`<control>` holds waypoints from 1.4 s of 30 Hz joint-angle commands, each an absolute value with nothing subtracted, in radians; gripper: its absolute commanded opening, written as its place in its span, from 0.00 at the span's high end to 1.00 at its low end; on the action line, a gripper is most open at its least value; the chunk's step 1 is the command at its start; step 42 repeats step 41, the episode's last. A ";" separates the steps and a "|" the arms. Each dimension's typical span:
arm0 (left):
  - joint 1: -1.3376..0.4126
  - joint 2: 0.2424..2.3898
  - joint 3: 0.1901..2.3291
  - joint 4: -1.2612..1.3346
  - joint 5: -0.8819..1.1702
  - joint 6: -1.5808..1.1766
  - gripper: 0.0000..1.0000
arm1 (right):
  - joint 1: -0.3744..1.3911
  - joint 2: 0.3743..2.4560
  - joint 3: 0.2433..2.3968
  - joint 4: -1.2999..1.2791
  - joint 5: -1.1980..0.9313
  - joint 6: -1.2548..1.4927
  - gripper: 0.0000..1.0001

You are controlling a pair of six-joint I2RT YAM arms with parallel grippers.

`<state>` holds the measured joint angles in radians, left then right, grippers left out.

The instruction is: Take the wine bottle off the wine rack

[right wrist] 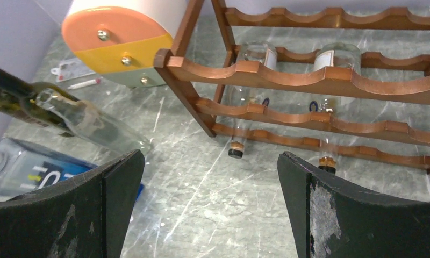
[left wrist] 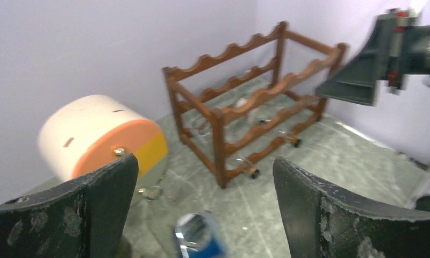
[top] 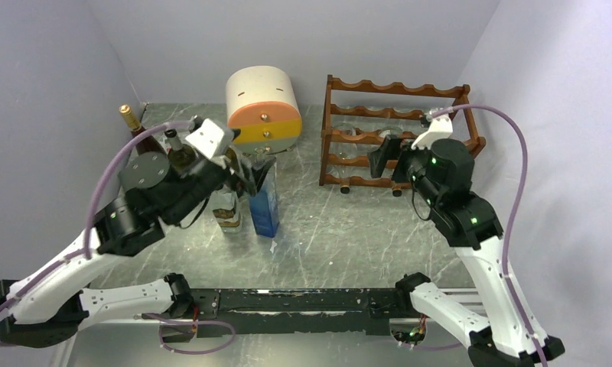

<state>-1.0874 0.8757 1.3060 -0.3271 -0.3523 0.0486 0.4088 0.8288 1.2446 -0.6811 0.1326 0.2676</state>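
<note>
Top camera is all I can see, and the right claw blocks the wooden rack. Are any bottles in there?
Observer: Yes. The right wrist camera shows a left bottle and a right bottle, both clear, lying in the rack, necks toward the right gripper.
Operator: Holding one?
Observer: No, it is open, only table between its fingers.
Operator: The left gripper?
Observer: The left gripper is open too, above a blue-labelled bottle.

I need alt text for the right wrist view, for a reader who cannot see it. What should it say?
A brown wooden wine rack holds two clear bottles lying in it, corked necks toward the camera. The right end effector is open in front of the rack, and a cream-and-orange drawer unit stands at upper left.
</note>
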 commanded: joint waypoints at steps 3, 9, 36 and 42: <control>-0.760 0.988 1.408 -0.279 -0.125 0.078 0.02 | 0.413 0.871 1.238 -0.566 0.225 0.247 0.00; -0.238 1.047 1.397 -0.185 0.223 -0.044 0.02 | 0.401 0.891 1.218 -0.459 0.278 0.229 0.00; 0.089 0.581 1.078 -0.071 0.480 -0.116 0.02 | 0.217 0.680 1.292 -0.498 0.203 0.147 0.00; 0.044 0.575 1.088 -0.095 0.455 -0.092 0.02 | 0.217 0.653 1.280 -0.500 0.206 0.153 0.00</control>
